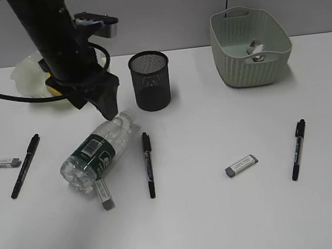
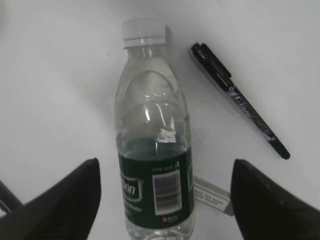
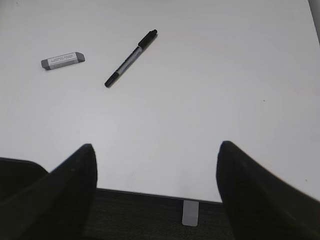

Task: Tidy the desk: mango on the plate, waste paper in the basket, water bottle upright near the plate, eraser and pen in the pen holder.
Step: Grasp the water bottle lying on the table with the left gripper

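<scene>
Now the small clear plastic water bottle (image 1: 99, 154) with a dark green label lies flat on the white desk (image 1: 223, 213). Just past it, the left hand (image 1: 104, 104) hangs open, holding nothing. It probably must close around the bottle and stand it by the pale green wavy plate (image 1: 25, 74).

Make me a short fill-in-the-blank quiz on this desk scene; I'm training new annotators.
1. The water bottle is lying on its ____.
2. The number of pens on the desk is ____.
3. The pen holder is ____ of pens.
4. The left gripper has its jaws ____ over the bottle.

Missing words: side; three; empty; open
</scene>
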### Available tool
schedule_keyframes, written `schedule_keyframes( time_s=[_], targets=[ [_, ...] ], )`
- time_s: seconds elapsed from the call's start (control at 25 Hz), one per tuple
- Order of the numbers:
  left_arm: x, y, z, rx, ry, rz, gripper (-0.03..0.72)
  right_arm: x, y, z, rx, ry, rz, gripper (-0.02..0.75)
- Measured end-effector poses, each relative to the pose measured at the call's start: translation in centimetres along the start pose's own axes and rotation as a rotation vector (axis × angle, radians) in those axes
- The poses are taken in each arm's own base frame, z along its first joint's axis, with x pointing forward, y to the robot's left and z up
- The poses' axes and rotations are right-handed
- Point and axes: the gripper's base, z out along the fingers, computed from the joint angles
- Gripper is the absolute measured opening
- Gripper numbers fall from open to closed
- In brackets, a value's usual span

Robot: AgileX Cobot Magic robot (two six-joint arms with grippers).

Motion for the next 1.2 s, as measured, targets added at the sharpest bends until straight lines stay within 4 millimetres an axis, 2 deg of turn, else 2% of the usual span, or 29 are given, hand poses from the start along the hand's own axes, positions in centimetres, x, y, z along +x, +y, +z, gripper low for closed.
schedule_keyframes(
  time_s=[0.2, 0.44, 0.56, 0.84, 1.08, 1.2],
  targets=[
    [-1.2, 0.4, 2.6, -0.007, 0.042, -0.015, 0.627, 0.0, 0.0, 0.0, 0.0, 0.0, 0.0, 0.584],
    [-1.2, 0.7, 6.2, -0.007, 0.122, -0.034, 0.629, 0.0, 0.0, 0.0, 0.0, -0.001, 0.0, 0.584],
    [-1.2, 0.9, 7.4, -0.017, 0.144, -0.044, 0.629, 0.0, 0.0, 0.0, 0.001, -0.001, -0.001, 0.584],
    [-1.2, 1.3, 9.1, -0.052, 0.172, -0.058, 0.622, -0.1, 0.0, 0.0, 0.004, -0.009, -0.002, 0.584],
    [-1.1, 1.4, 9.3, -0.057, 0.178, -0.061, 0.51, -0.1, 0.0, 0.0, 0.005, -0.009, -0.002, 0.586],
    [-1.1, 1.4, 9.1, -0.058, 0.179, -0.06, 0.508, -0.1, 0.0, 0.0, 0.005, -0.009, -0.002, 0.585]
  ],
)
